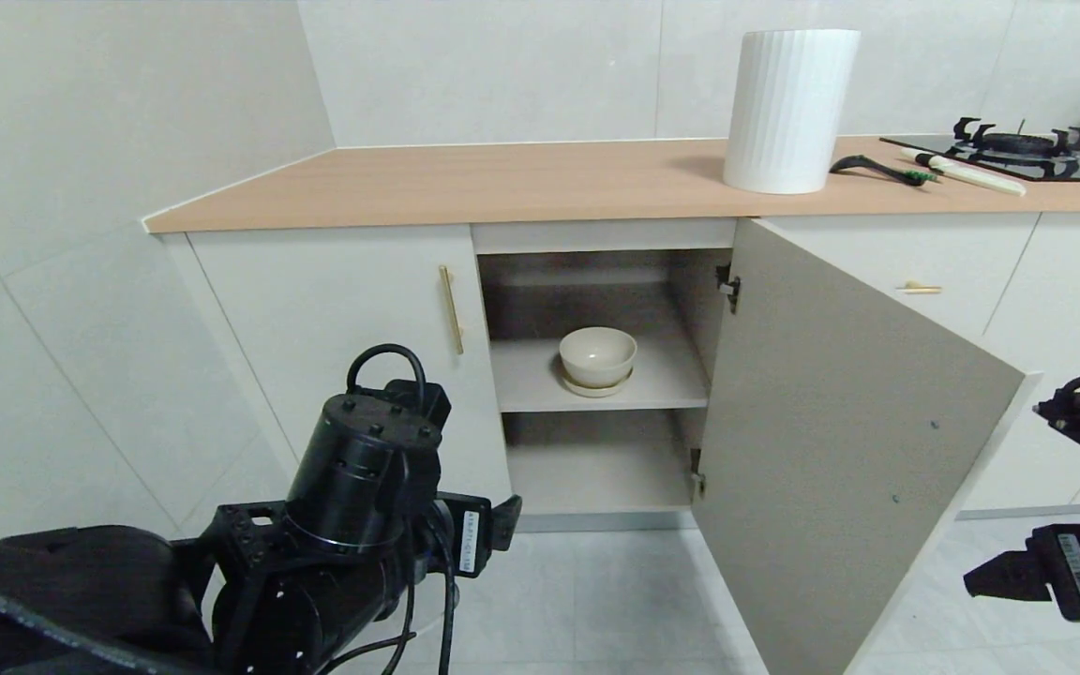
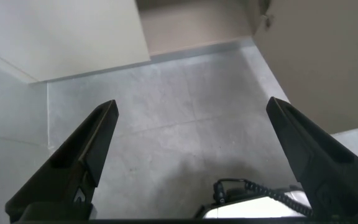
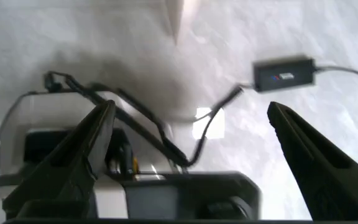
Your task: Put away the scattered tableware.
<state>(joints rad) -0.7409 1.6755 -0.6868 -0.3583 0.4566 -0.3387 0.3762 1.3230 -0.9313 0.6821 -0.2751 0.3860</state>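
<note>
Bowl (image 1: 597,354) upright, mouth up, on saucer (image 1: 593,390), upper cabinet shelf (image 1: 667,380)

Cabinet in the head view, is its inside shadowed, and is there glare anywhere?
Head view: the cabinet is dim behind the bowl; the white container shadows the countertop; right wrist view: a glare spot on the floor.

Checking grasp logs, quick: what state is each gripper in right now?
Left gripper: open, holding nothing.
Right gripper: open, holding nothing.
</note>
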